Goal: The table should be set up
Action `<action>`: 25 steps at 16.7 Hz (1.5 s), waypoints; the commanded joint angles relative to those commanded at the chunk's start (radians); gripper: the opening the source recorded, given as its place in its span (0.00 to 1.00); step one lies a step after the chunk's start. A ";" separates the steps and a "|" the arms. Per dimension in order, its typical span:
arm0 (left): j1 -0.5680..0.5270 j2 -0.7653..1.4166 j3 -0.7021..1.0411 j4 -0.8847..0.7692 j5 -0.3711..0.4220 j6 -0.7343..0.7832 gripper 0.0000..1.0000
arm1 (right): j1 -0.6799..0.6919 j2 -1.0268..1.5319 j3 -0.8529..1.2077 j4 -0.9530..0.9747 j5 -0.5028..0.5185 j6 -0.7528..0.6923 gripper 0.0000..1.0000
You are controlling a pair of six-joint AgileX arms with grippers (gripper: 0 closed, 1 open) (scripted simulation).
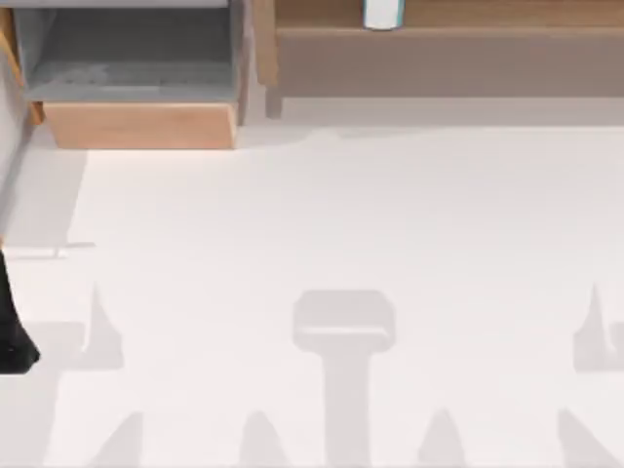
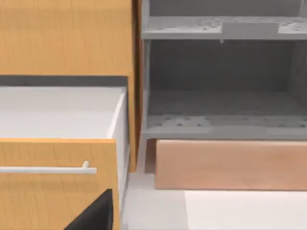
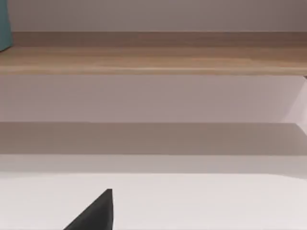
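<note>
The white surface (image 1: 351,224) spreads across nearly the whole top view, its long axis running 9 to 3 o'clock, with nothing resting on its open middle. At 11 o'clock sits a wooden box with a grey inside (image 1: 136,68), and from 12 to 2 o'clock a light-brown shelf unit (image 1: 448,58) lines the far edge, a small white-and-teal cup (image 1: 383,14) standing on it. The left arm (image 1: 12,322) shows as a dark shape at the 9 o'clock edge, so I judge it the nearer one to the box; its wrist view faces a pulled-out drawer with a pale bar handle (image 2: 48,169) beside the grey shelves. Whether either hand is open or closed, I cannot tell. Any reach toward the back has free room over the bare middle, bounded by the box and the shelf front
</note>
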 joint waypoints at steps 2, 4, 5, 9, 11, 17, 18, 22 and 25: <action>0.000 0.000 0.000 0.000 0.000 0.000 1.00 | 0.000 0.000 0.000 0.000 0.000 0.000 1.00; 0.016 0.030 0.030 -0.018 -0.001 0.014 1.00 | 0.000 0.000 0.000 0.000 0.000 0.000 1.00; 0.032 0.060 0.060 -0.036 -0.001 0.027 1.00 | 0.000 0.000 0.000 0.000 0.000 0.000 1.00; 0.120 0.287 0.286 -0.170 0.005 0.112 1.00 | 0.000 0.000 0.000 0.000 0.000 0.000 1.00; 0.170 0.464 0.457 -0.267 0.011 0.166 1.00 | 0.000 0.000 0.000 0.000 0.000 0.000 1.00; 0.300 1.153 1.114 -0.619 0.038 0.334 1.00 | 0.000 0.000 0.000 0.000 0.000 0.000 1.00; 0.315 1.279 1.232 -0.682 0.043 0.359 1.00 | 0.000 0.000 0.000 0.000 0.000 0.000 1.00; 0.353 1.779 1.688 -0.934 0.058 0.446 1.00 | 0.000 0.000 0.000 0.000 0.000 0.000 1.00; 0.360 2.113 1.988 -1.101 0.065 0.491 1.00 | 0.000 0.000 0.000 0.000 0.000 0.000 1.00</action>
